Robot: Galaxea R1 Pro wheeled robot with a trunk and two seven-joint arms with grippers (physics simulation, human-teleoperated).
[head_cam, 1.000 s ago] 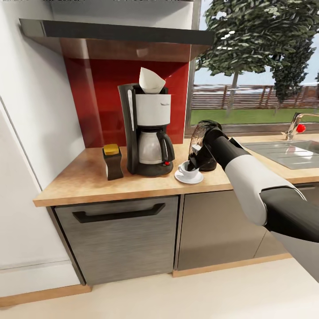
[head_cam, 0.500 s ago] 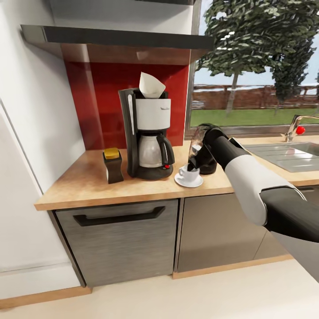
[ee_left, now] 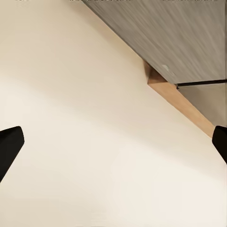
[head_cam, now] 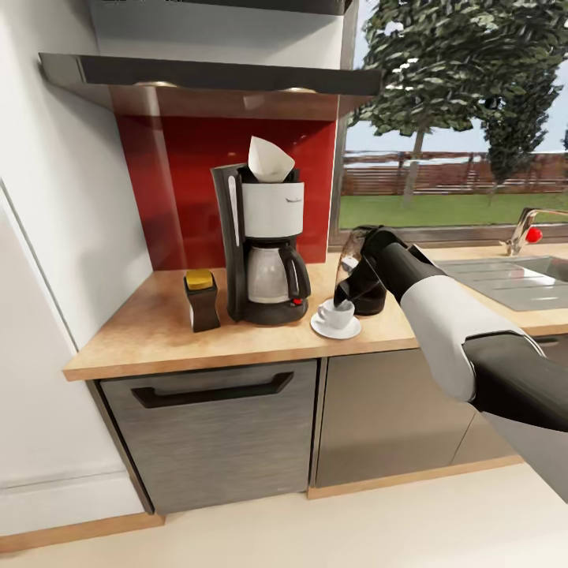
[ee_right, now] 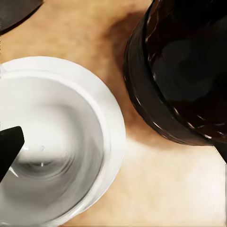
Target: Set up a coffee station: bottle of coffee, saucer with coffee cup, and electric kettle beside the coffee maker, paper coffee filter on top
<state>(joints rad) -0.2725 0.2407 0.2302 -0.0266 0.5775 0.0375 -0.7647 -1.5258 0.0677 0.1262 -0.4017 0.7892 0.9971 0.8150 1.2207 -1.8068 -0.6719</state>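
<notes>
On the kitchen countertop (head_cam: pixel 158 331), the coffee cup (head_cam: pixel 336 313) sits on the saucer (head_cam: pixel 335 327) just beside the coffee maker (head_cam: pixel 264 244) — unmoved since a second ago, though the camera has tilted. One cup, one saucer, one bottle of coffee (head_cam: pixel 202 300), one paper coffee filter (head_cam: pixel 270 160), one electric kettle (head_cam: pixel 364 276). The right gripper (head_cam: pixel 344 297) hangs over the cup's rim, fingers spread — empty. The left gripper (ee_left: pixel 113 142) is spread too, over floor.

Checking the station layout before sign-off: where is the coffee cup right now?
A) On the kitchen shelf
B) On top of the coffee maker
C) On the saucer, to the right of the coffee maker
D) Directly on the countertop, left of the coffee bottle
C: the coffee cup sits on the saucer, just right of the coffee maker, with the right gripper at its rim.
</notes>
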